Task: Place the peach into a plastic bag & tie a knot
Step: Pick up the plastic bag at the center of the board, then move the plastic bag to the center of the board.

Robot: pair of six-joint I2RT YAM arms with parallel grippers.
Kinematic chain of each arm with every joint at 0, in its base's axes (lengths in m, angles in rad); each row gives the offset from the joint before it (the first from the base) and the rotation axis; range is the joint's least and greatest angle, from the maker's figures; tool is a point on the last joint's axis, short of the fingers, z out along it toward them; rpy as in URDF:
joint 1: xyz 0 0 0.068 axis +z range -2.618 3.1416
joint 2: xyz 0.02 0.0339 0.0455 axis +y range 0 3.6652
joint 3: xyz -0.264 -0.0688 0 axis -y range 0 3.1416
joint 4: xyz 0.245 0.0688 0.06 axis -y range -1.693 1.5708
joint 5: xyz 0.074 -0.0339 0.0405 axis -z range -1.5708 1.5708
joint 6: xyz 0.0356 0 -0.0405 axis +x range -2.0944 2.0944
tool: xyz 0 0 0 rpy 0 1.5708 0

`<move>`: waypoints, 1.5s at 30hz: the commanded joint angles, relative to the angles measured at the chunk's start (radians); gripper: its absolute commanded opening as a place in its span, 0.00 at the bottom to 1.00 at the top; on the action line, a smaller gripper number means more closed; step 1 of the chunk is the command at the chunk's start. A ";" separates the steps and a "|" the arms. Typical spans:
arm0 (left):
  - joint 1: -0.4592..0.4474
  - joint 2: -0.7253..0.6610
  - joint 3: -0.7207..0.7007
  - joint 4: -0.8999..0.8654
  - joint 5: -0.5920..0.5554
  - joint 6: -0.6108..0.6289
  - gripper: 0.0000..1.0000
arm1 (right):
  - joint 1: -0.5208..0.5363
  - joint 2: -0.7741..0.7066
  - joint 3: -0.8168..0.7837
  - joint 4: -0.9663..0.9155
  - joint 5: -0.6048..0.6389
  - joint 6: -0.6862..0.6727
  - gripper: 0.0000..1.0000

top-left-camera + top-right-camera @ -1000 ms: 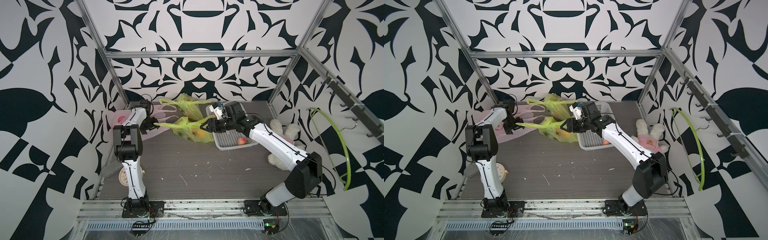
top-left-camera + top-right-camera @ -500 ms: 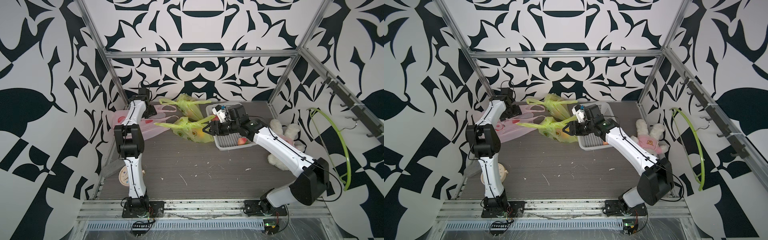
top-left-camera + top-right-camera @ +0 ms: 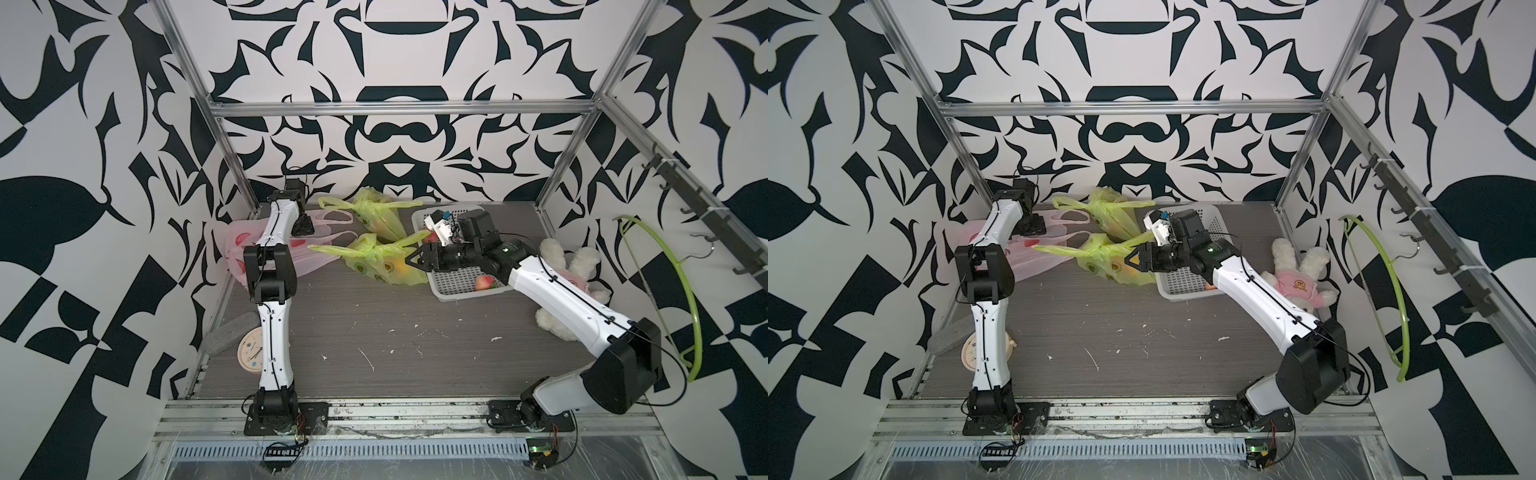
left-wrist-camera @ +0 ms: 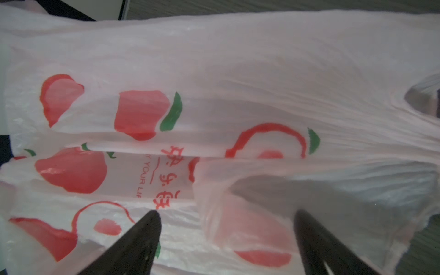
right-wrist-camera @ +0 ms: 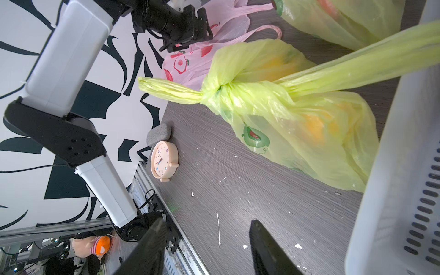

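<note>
A peach (image 3: 482,282) lies in the white basket (image 3: 469,296); only a sliver of the peach (image 3: 1209,286) shows past my right arm in a top view. A knotted green plastic bag (image 3: 382,262) (image 5: 297,123) with fruit inside lies beside the basket. My right gripper (image 3: 411,262) (image 3: 1133,262) (image 5: 207,223) hovers open and empty at that bag's near side. A flat pink plastic bag (image 3: 320,259) (image 4: 238,83) with red fruit prints lies at the back left. My left gripper (image 3: 302,226) (image 3: 1034,224) (image 4: 226,216) hangs open just above it, holding nothing.
A second knotted green bag (image 3: 374,212) lies at the back. A plush rabbit (image 3: 573,266) sits right of the basket, a green hoop hanger (image 3: 681,291) against the right wall. A cream clock (image 3: 249,353) and a grey pad (image 3: 228,332) lie near the left arm's base.
My left gripper drew away from the green bag's left handle toward the back and now hangs over the pink bag. My right gripper sank slightly beside the knotted bag.
</note>
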 commanded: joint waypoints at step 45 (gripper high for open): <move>0.073 -1.113 -0.365 0.089 0.558 -0.256 0.00 | 0.094 0.474 0.175 0.049 0.166 -0.012 0.54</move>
